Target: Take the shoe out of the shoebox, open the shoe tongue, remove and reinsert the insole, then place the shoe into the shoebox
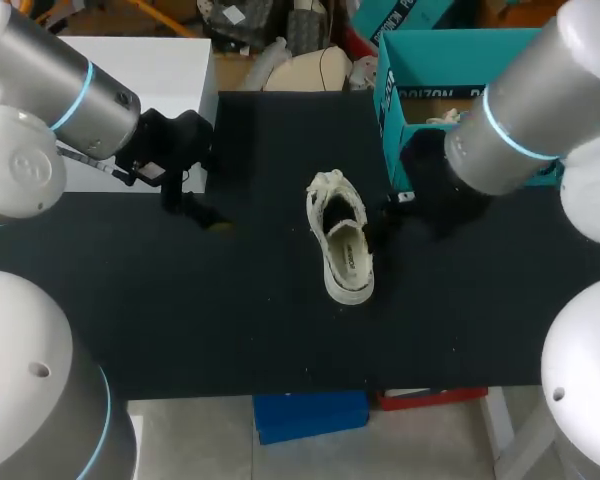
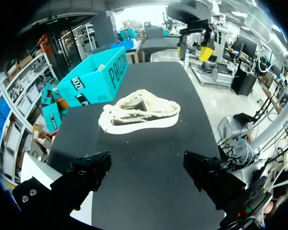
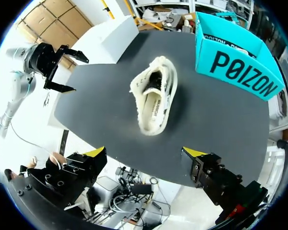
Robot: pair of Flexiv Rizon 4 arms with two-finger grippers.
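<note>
Cream fabric low-top shoe (image 1: 342,240) sits upright mid-desk on the black desk (image 1: 230,310) near the teal cardboard shoebox (image 1: 460,55), and while the head view hides the right fingers, the wrist views show the left tool (image 2: 148,167) and right tool (image 3: 145,155) spread wide, empty, apart from it.

The shoe (image 1: 340,240) stands on its sole near the middle of the desk (image 1: 230,320), running lengthwise from far edge to near. The shoebox (image 1: 395,110) sits at the desk's far right corner, behind and to the right of the shoe, apart from it. Something, possibly a second shoe (image 1: 442,118), lies in it. The left claw (image 2: 146,165) hangs left of the shoe, the right claw (image 3: 145,153) to its right.
</note>
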